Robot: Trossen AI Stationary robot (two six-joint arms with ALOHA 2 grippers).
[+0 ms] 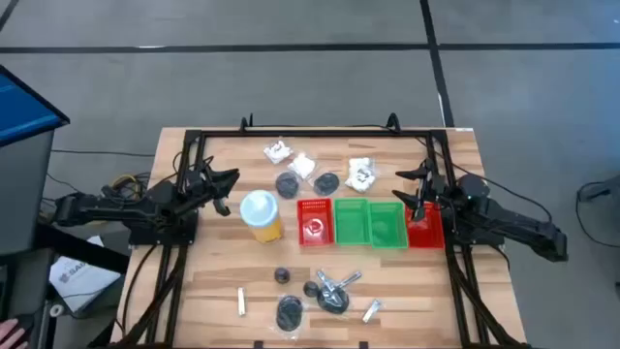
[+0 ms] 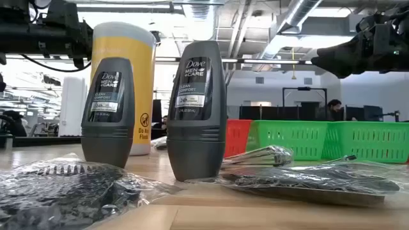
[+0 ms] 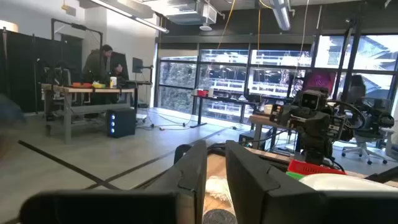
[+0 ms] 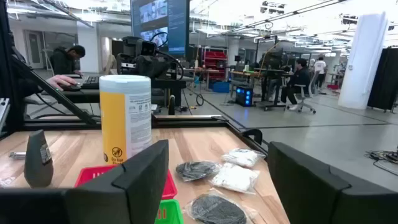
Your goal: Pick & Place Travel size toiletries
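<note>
- Right hand (image 1: 418, 189), fingers spread wide, hovers beside the red bin at the right end of the bin row (image 1: 368, 221); left hand (image 1: 225, 186), fingers nearly together, waits left of the yellow cup (image 1: 260, 215).
- Toiletries: white packets (image 1: 360, 173) and dark discs (image 1: 325, 182) lie behind the bins; tubes (image 1: 240, 301) and roll-on bottles (image 2: 195, 108) lie before them.
- Risk, judged: crinkly wrap may slip in a pinch; upright bottles may topple if brushed.
- Bin contents and the wrapped dark items are hard to make out.

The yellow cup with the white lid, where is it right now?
In the high view the yellow cup stands left of centre on the table, just left of the red bin, below the white packets.
</note>
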